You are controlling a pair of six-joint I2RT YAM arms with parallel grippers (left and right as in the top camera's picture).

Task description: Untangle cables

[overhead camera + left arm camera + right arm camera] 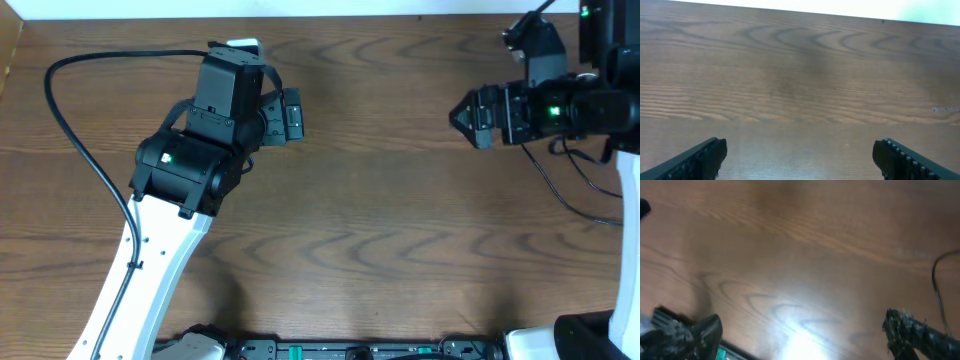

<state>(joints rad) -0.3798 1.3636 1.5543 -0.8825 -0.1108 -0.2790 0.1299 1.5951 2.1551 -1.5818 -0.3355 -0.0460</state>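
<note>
No thin white coiled cables show in any view; they are hidden or out of view. My left gripper (292, 113) hangs over the wooden table, a little left of the middle. In the left wrist view its two fingers (800, 152) are spread wide with only bare wood between them. My right gripper (470, 115) is at the far right and points left. Its fingers (802, 330) are also wide apart and empty.
A thick black arm wire (80, 140) loops over the table's left side. A thin black cable lies on the table by the right arm; it also shows in the right wrist view (936, 287). A small white piece (242, 44) peeks out behind the left arm; I cannot tell what it is.
</note>
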